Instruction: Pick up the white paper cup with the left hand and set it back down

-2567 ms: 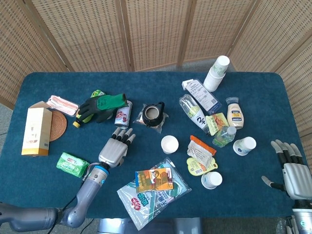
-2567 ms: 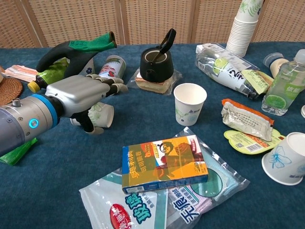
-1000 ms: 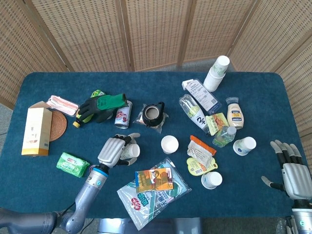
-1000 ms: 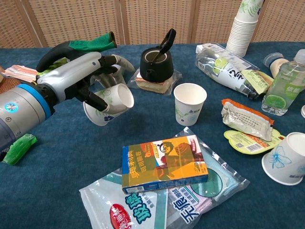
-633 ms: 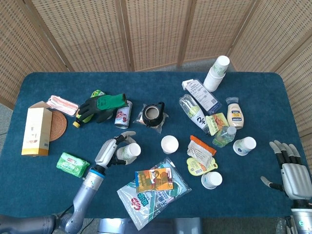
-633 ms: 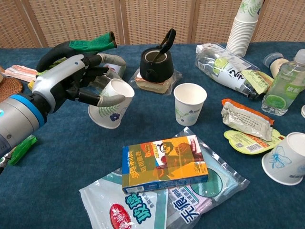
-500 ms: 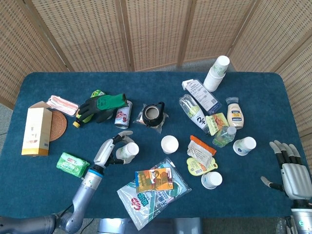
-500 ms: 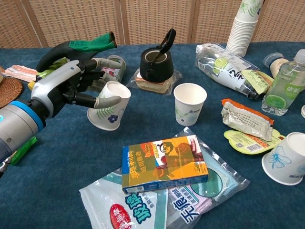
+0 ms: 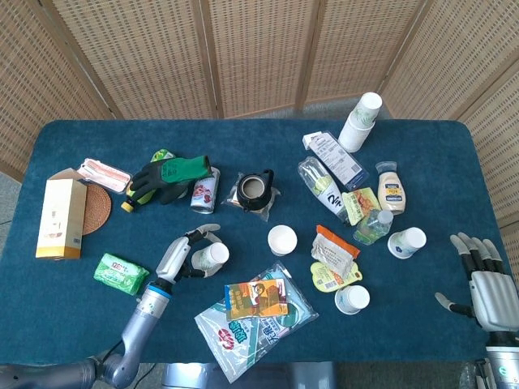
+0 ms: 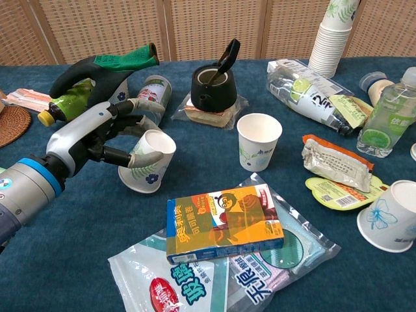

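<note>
Left hand (image 10: 97, 140) wraps the cup (image 10: 148, 162), tilted, rim near the cloth (judged mid set-down); right hand (image 9: 491, 284) spread, idle.

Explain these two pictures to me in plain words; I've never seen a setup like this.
This is a two-armed robot at a table covered in blue cloth. Each arm ends in a robot hand with fingers like a person's. One picture looks down from a camera at the robot's head, the other looks forward from its chest, much closer.

The left robot hand grips a white paper cup, tilted, its rim at or near the cloth. The right robot hand shows only in the head view, fingers spread, holding nothing.

Around them lie everyday things: another paper cup standing upright, a black kettle, a green and black glove, a stack of cups and snack packets.
</note>
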Motion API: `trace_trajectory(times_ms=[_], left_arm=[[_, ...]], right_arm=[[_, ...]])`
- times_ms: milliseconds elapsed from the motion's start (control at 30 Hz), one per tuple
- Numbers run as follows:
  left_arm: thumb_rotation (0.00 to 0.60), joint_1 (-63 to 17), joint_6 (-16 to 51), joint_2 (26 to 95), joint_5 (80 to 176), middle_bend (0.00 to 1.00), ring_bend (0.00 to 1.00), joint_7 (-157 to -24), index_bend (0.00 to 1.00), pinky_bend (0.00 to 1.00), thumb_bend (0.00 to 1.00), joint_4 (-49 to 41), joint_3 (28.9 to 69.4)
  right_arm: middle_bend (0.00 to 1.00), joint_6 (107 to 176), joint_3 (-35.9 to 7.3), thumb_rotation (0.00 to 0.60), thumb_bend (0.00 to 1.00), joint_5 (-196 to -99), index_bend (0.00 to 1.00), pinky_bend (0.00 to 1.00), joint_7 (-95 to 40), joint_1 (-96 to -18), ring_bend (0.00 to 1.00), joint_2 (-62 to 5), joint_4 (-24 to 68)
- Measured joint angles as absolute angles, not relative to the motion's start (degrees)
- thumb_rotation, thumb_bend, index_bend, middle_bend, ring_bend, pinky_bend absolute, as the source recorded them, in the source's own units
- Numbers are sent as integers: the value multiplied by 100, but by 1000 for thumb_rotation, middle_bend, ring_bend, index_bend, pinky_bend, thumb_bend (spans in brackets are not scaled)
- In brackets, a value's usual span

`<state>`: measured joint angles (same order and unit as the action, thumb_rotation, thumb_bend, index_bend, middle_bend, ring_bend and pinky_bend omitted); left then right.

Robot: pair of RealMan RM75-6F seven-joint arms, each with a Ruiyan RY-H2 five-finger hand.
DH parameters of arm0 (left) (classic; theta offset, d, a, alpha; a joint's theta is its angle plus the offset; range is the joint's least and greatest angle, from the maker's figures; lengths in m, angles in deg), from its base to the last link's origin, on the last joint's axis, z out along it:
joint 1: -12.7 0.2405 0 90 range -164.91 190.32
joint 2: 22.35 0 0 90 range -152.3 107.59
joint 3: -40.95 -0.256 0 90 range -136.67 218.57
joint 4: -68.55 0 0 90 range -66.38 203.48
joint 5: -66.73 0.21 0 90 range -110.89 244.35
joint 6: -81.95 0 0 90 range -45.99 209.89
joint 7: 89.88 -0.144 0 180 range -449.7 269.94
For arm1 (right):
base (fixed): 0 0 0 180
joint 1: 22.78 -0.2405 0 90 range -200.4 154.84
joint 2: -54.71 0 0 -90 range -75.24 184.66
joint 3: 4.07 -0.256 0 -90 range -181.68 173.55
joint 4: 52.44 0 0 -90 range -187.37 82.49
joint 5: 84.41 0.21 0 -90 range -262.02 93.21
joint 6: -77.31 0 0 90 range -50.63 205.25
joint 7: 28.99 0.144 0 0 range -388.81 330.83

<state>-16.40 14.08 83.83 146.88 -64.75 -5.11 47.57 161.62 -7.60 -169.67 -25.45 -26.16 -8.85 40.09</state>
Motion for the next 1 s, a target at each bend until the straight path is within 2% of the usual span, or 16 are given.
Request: trace_trajectory(times_ms=[133, 200, 233, 300, 367, 767, 1000], left_arm=[[600, -1607, 1354, 8376, 14815, 382, 132, -6574, 182, 133, 292, -409, 4674], [600, -1583, 1336, 8368, 14859, 364, 103, -6587, 178, 112, 291, -346, 4634], [600, -1576, 1333, 8360, 14876, 321, 66, -6585, 173, 81, 288, -324, 4618], [600, -1562, 1332, 8329, 14933, 154, 11, -6567, 161, 23, 286, -293, 4572], [600, -1549, 1289, 8303, 15010, 10, 0, -6546, 147, 0, 284, -263, 4544], [600, -1382, 396, 7976, 15756, 0, 0, -6679, 142, 0, 285, -270, 4371], [600, -1240, 183, 7127, 16031, 0, 0, -7238, 112, 0, 283, -821, 4135]], right_arm=[[0, 16162, -753, 600, 85, -16976, 0, 0, -2558, -2616, 0, -889, 4014], [0, 16162, -755, 600, 85, -16973, 0, 0, -2560, -2616, 0, -888, 4016], [0, 16164, -757, 600, 86, -16971, 0, 0, -2565, -2616, 0, -889, 4015], [0, 16170, -759, 600, 85, -16968, 0, 0, -2569, -2614, 0, -892, 4013], [0, 16167, -755, 600, 86, -16973, 0, 0, -2578, -2614, 0, -894, 4013], [0, 16174, -747, 599, 86, -16989, 0, 0, -2589, -2612, 0, -895, 4027], [0, 16180, -744, 600, 86, -16998, 0, 0, -2588, -2610, 0, -888, 4040]])
